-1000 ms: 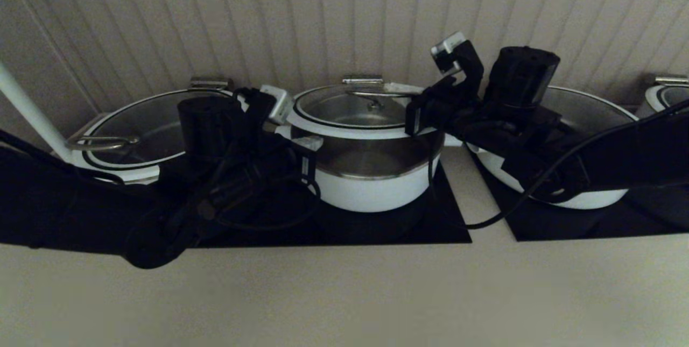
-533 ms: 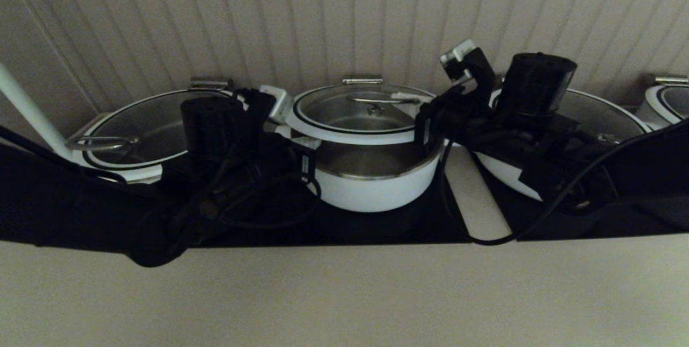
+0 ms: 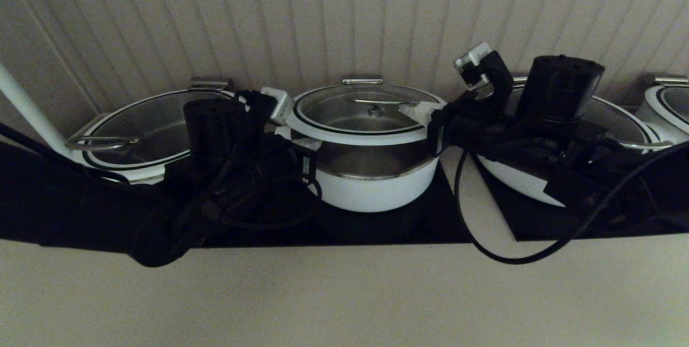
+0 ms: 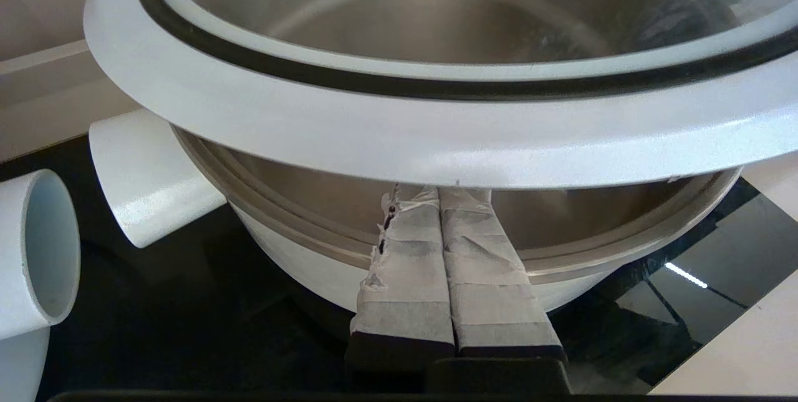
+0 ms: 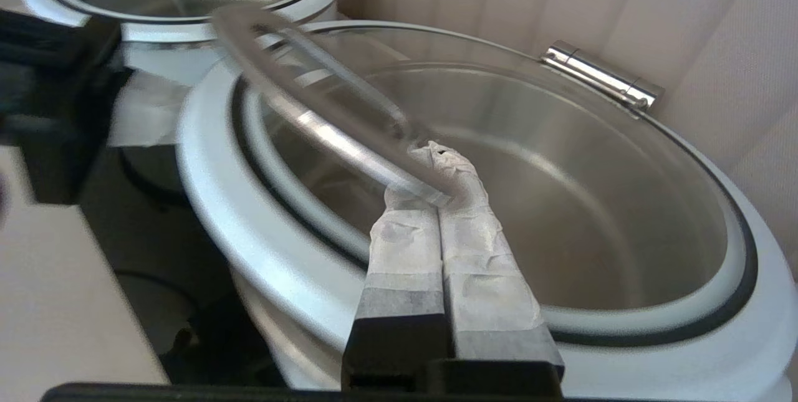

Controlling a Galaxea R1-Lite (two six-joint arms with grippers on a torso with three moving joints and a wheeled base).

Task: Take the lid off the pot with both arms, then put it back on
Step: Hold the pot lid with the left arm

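Lid (image 3: 366, 121) hovers above pot (image 3: 377, 185) — steel inside bare.

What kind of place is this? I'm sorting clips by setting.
Probably a buffet or catering counter: a row of white pots with glass lids, such as the pot and its lid, stands on black mats along a pale ribbed wall, on a beige counter.

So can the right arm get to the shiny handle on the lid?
Looks like yes. The right tool, shut, has its tips right at the steel handle on the lid, with nothing between them.
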